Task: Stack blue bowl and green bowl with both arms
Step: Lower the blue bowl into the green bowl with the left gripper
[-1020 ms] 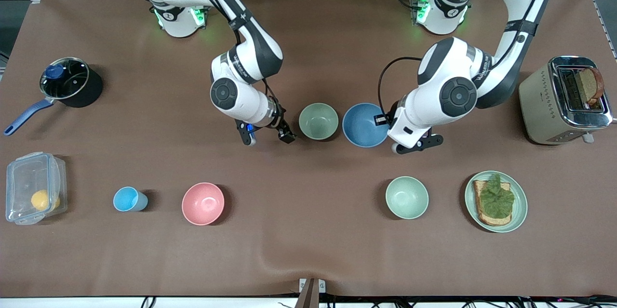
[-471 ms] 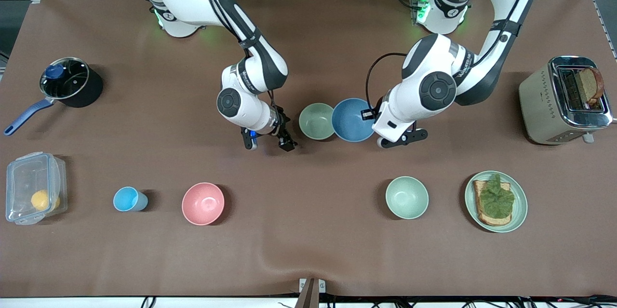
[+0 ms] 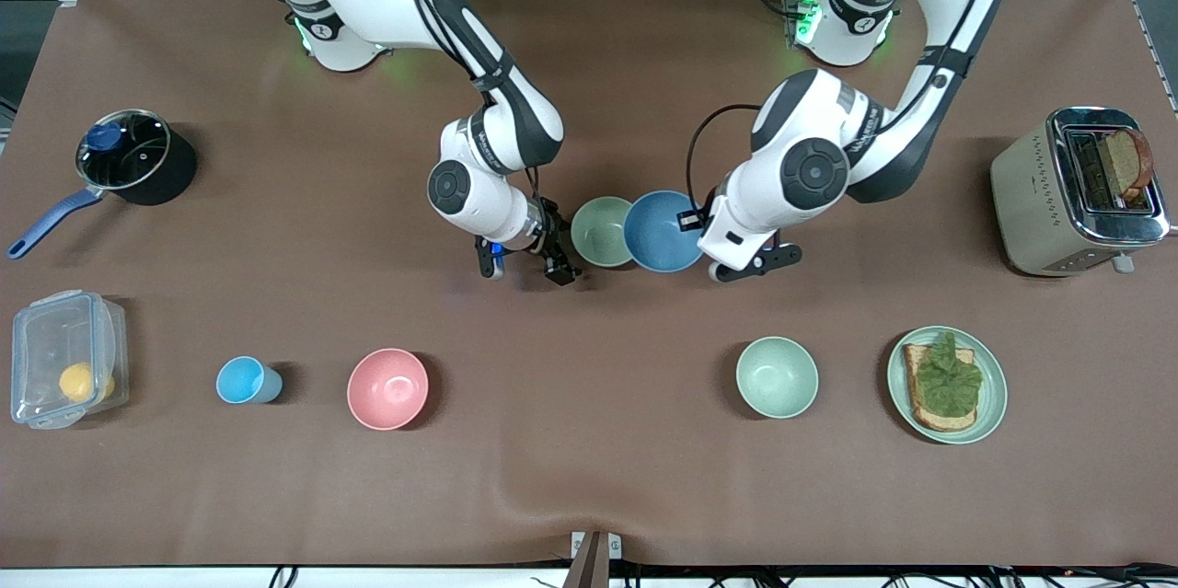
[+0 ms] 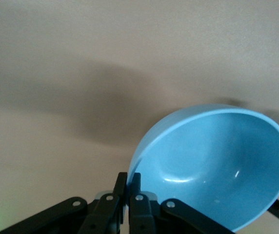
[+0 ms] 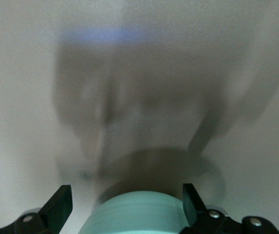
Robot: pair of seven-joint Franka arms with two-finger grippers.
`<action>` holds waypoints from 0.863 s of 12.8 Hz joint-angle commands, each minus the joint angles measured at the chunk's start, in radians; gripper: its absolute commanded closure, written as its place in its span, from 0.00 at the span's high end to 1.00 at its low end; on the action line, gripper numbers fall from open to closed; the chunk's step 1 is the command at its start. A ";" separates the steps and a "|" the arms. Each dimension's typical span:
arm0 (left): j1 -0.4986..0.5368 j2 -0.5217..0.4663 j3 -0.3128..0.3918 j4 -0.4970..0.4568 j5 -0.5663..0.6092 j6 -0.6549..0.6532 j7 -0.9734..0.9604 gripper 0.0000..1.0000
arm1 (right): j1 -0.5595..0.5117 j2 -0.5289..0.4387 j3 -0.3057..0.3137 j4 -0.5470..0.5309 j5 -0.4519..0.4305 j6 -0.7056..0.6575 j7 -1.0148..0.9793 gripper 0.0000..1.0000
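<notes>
The blue bowl (image 3: 661, 231) was held lifted and tilted, its rim pinched by the left claw (image 4: 129, 195), overlapping the green bowl (image 3: 600, 231) set mid-counter (image 3: 589, 478). The right claw (image 3: 525, 270) was spread wide beside the green bowl (image 5: 137, 214).

We see the blue bowl (image 3: 661, 232), plain matte medium blue, mouth up, lifted off the table with its rim lapping over the edge of the green bowl (image 3: 600, 231) at the green bowl's three o'clock. The green bowl, dull sage and the same size, sits upright on the table near its middle, not touching its partner.
</notes>
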 commanded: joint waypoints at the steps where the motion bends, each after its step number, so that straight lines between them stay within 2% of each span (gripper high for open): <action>1: -0.031 0.016 0.003 -0.005 -0.038 0.052 -0.042 0.00 | 0.000 0.002 0.002 0.001 0.028 0.017 -0.009 1.00; 8: -0.081 0.063 0.003 -0.010 -0.042 0.141 -0.130 0.00 | -0.001 0.002 0.002 0.001 0.030 0.024 -0.011 1.00; 11: -0.098 0.063 0.003 -0.051 -0.042 0.199 -0.147 0.00 | -0.003 0.002 0.002 0.001 0.030 0.024 -0.011 1.00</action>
